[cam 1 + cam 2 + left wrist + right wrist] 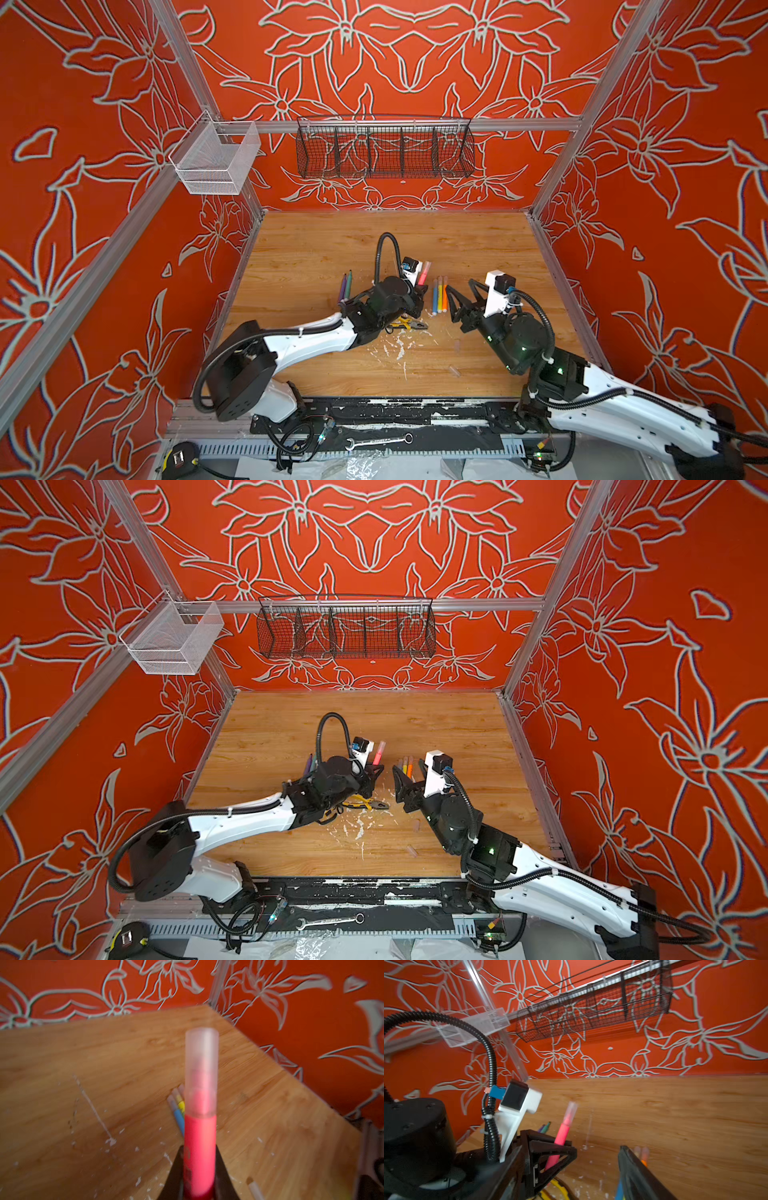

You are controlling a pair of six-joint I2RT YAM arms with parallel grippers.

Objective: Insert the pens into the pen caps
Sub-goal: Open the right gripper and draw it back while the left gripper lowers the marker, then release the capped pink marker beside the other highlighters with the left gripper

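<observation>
Three pens (439, 296) lie near pliers (415, 325)

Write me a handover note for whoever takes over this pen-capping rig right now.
Left gripper: jaws shut on the pink pen, raised off the table, clear cap seated on its tip.
Right gripper: jaws open, empty, beside the blue pen, yellow pen and orange pen, which look capped.
Done: four pens capped, it seems.
Left: set pink down; cap the purple pen and green pen, bare-tipped at the left; loose caps lie by the right arm.
</observation>
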